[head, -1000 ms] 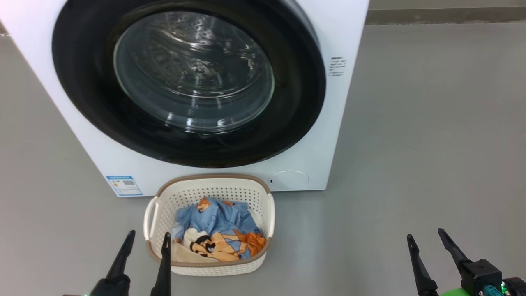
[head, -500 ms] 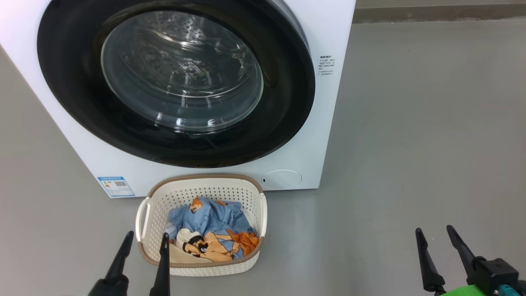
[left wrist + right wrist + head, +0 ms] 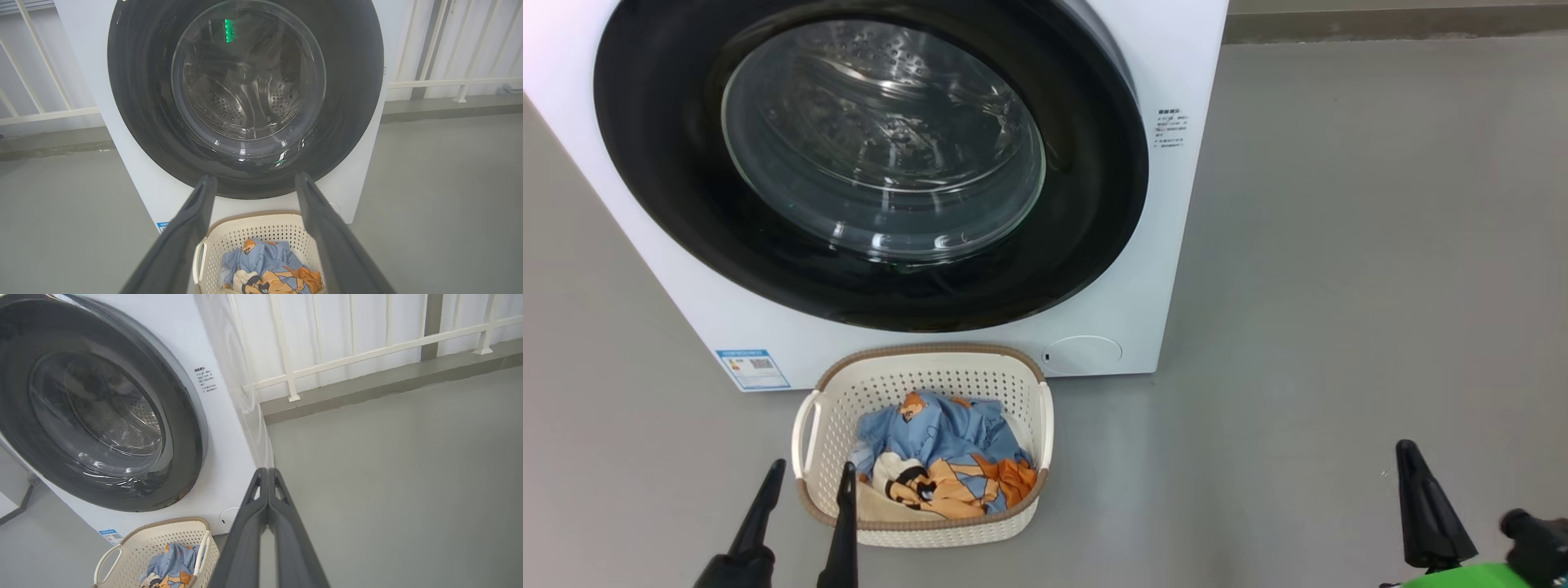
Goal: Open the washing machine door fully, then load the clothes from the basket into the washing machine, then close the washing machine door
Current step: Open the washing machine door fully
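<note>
The white washing machine [image 3: 1176, 245] stands on the floor ahead. Its door [image 3: 662, 188], black-rimmed with a glass bowl, lies against its front. Right before it sits the cream basket [image 3: 931, 384], holding the blue, orange and cream clothes [image 3: 947, 441]. My left gripper [image 3: 813, 465] is open and empty at the basket's near left corner, one finger overlapping the rim in view. The left wrist view frames the door [image 3: 143, 122] and basket [image 3: 253, 232] between that gripper's [image 3: 255, 176] spread fingers. My right gripper [image 3: 1406, 449] is shut on nothing, far right over bare floor, its tips [image 3: 267, 470] pressed together.
Grey floor [image 3: 1339, 286] stretches to the right of the machine. A white railing [image 3: 367, 351] and a low kerb [image 3: 388, 384] run behind it. A blue label [image 3: 752, 369] and a round cap [image 3: 1082, 355] mark the machine's lower front.
The right gripper's fingers have closed together and it has drifted slightly right. The head camera shifted a little early on. The left gripper has shifted slightly; the basket and door have not moved.
</note>
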